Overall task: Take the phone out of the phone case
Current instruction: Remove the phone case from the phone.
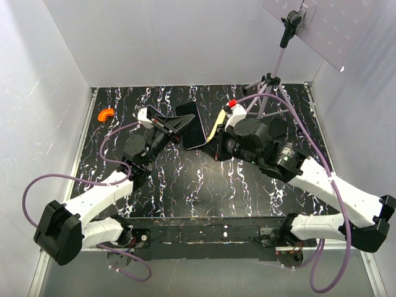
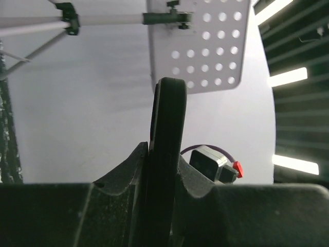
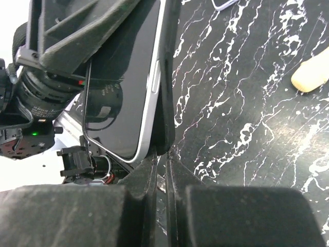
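Observation:
The phone (image 1: 197,133), with a glossy black screen and a pale rim, is held off the table between both grippers, still seated in the matte black phone case (image 1: 187,111). My left gripper (image 1: 179,125) is shut across the phone and case; in the left wrist view the pair stands edge-on (image 2: 167,128) between its fingers (image 2: 126,175). In the right wrist view the screen (image 3: 123,87) faces left and the case edge (image 3: 168,82) lies along its right. My right gripper (image 3: 163,162) is shut on the case's lower corner, and it also shows in the top view (image 1: 212,140).
A cream-yellow stick (image 1: 213,130) lies just right of the phone and shows in the right wrist view (image 3: 310,76). A grey tripod (image 1: 272,83) stands at the back right. An orange piece (image 1: 106,114) lies at the back left. White walls enclose the black marbled table (image 1: 204,185).

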Motion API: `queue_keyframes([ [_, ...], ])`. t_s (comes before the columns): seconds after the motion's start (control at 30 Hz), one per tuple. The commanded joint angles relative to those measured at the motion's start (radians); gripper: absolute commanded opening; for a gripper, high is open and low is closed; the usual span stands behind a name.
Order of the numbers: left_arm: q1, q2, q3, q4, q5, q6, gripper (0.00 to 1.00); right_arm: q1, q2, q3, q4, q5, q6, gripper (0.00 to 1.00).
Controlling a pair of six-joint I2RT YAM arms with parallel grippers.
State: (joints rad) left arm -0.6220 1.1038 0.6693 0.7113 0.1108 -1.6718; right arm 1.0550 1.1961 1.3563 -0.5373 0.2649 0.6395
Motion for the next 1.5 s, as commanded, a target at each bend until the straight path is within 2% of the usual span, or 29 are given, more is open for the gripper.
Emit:
queue_keyframes([
  [0.0,-0.096,-0.062,0.050,0.254,0.236,-0.209,0.00,-0.147,0.034,-0.184,0.230,-0.233,-0.011,0.01],
  [0.03,-0.097,-0.056,0.055,0.269,0.231,-0.218,0.00,-0.145,0.033,-0.183,0.194,-0.193,-0.017,0.01],
  [0.1,-0.102,-0.042,0.070,0.298,0.230,-0.235,0.00,-0.121,0.058,-0.151,0.088,-0.005,-0.079,0.01],
  [0.13,-0.104,-0.033,0.076,0.307,0.233,-0.235,0.00,-0.116,0.074,-0.122,0.035,0.020,-0.110,0.01],
  [0.2,-0.105,-0.022,0.090,0.310,0.239,-0.217,0.00,-0.131,0.059,-0.129,0.071,-0.140,-0.124,0.01],
  [0.3,-0.105,-0.015,0.087,0.300,0.237,-0.186,0.00,-0.205,-0.012,-0.229,0.354,-0.626,0.036,0.01],
  [0.37,-0.105,-0.009,0.085,0.304,0.250,-0.169,0.00,-0.231,-0.036,-0.269,0.477,-0.784,0.161,0.10],
  [0.47,-0.105,-0.031,0.076,0.243,0.247,-0.097,0.00,-0.250,-0.079,-0.284,0.441,-0.877,0.197,0.26],
  [0.6,-0.094,-0.094,0.069,0.073,0.231,0.044,0.00,-0.259,-0.180,-0.273,0.226,-0.830,0.089,0.49],
  [0.67,-0.090,-0.120,0.062,0.012,0.213,0.095,0.00,-0.260,-0.239,-0.286,0.203,-0.811,0.081,0.61],
  [0.73,-0.088,-0.131,0.056,-0.018,0.201,0.125,0.00,-0.260,-0.291,-0.305,0.217,-0.809,0.109,0.63],
  [0.77,-0.087,-0.137,0.053,-0.027,0.195,0.138,0.00,-0.260,-0.303,-0.307,0.221,-0.819,0.130,0.62],
  [0.83,-0.084,-0.140,0.044,-0.033,0.187,0.142,0.00,-0.262,-0.325,-0.307,0.247,-0.840,0.167,0.43],
  [0.87,-0.085,-0.139,0.036,-0.027,0.184,0.139,0.00,-0.262,-0.334,-0.303,0.258,-0.839,0.192,0.39],
  [0.97,-0.085,-0.140,0.035,-0.027,0.185,0.142,0.00,-0.260,-0.340,-0.289,0.316,-0.831,0.282,0.34],
  [1.23,-0.085,-0.156,0.062,-0.096,0.182,0.185,0.00,-0.259,-0.302,-0.324,0.555,-0.883,0.427,0.28],
  [1.47,-0.085,-0.157,0.058,-0.081,0.181,0.175,0.00,-0.260,-0.282,-0.338,0.513,-0.868,0.410,0.27],
])
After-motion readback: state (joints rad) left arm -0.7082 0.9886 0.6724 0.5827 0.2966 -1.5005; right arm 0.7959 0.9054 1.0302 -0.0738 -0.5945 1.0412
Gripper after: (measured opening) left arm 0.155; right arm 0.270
